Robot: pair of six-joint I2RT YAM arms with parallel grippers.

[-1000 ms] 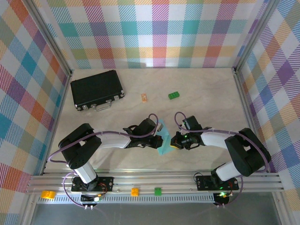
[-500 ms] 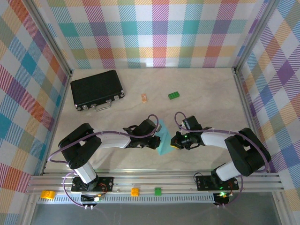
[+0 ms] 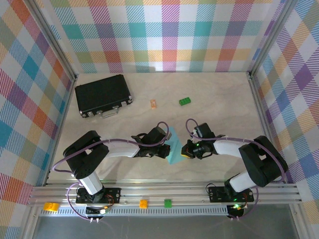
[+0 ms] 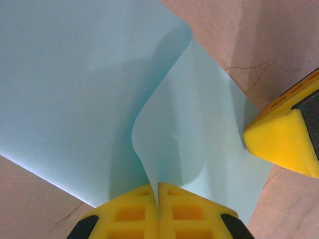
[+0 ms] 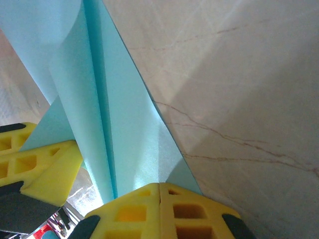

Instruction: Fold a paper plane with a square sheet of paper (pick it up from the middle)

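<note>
The square sheet of paper [image 3: 174,149], light blue, lies on the table between my two grippers, folded into layers. In the left wrist view a raised ridge of the paper [image 4: 164,124] runs into my left gripper [image 4: 158,186], which is shut on it. In the right wrist view a long creased fold of the paper [image 5: 124,124] runs down to the left of the tips of my right gripper [image 5: 159,185], shut over the paper beside it. From above, the left gripper [image 3: 168,149] and right gripper [image 3: 185,150] face each other across the sheet. Whether it has a paper plane's pointed shape I cannot tell.
A black case [image 3: 103,94] lies at the back left. A green brick [image 3: 185,101] and a small orange piece [image 3: 153,104] sit behind the grippers. Small bricks [image 3: 143,203] rest on the front rail. Checked walls close three sides.
</note>
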